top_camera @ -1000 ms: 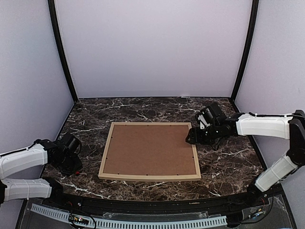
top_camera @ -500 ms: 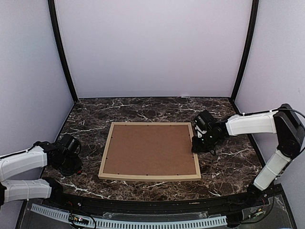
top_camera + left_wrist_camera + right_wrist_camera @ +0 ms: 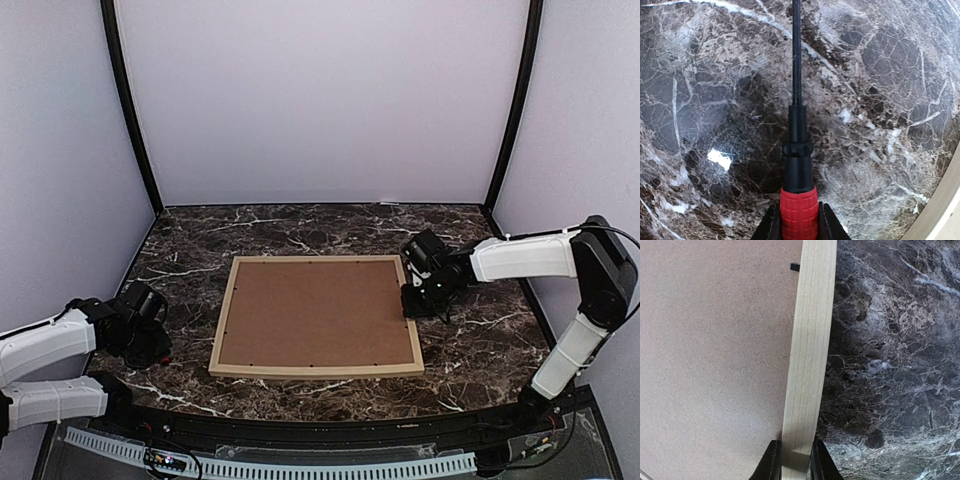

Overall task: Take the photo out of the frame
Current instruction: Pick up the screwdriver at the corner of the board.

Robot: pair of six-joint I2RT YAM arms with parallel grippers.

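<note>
Frame (image 3: 315, 368) lies flat and back side up, roughly mid tabletop (image 3: 300, 225). Brown backing board (image 3: 315, 312) fills it, seated inside the light wood rails. The photo can't be seen from any view; only the board's back shows.

Right claw (image 3: 409, 302) is at the frame's right rail, about halfway along it. In the wrist view the fingers are pressed in on the rail (image 3: 810, 340) from both sides, one on the board (image 3: 715, 350) side and one on the marble side, so it is pinching the frame. There is a small black tab (image 3: 795, 267) at the rail's inner edge, further up the board.

Left claw (image 3: 152, 350) sits low over bare marble, well left of the frame and not touching it. It is clamped on the red handle of a screwdriver (image 3: 798, 210). The black shaft points straight out ahead over the tabletop (image 3: 880, 100). A frame edge (image 3: 940, 215) just shows in the bottom right of that view.
</note>
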